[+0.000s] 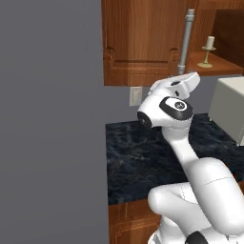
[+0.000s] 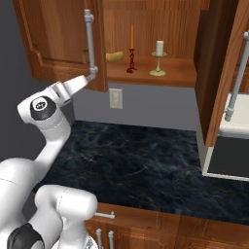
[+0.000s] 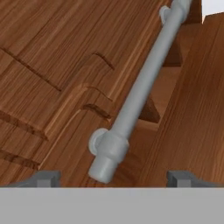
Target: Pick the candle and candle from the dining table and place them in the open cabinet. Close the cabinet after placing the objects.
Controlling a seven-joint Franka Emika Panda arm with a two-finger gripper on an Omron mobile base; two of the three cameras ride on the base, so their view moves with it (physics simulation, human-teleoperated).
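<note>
Both candles, the orange taper [image 2: 131, 38] and the cream candle [image 2: 159, 47], stand inside the cabinet [image 2: 160, 73]. The gripper [image 3: 113, 178], jaws apart, should push squarely beside the handle [image 3: 135, 98] to swing the left door [image 2: 58, 39] shut.

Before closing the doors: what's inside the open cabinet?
On the cabinet shelf: orange taper candle, cream candle, and a yellow fruit partly hidden behind the left door.
</note>
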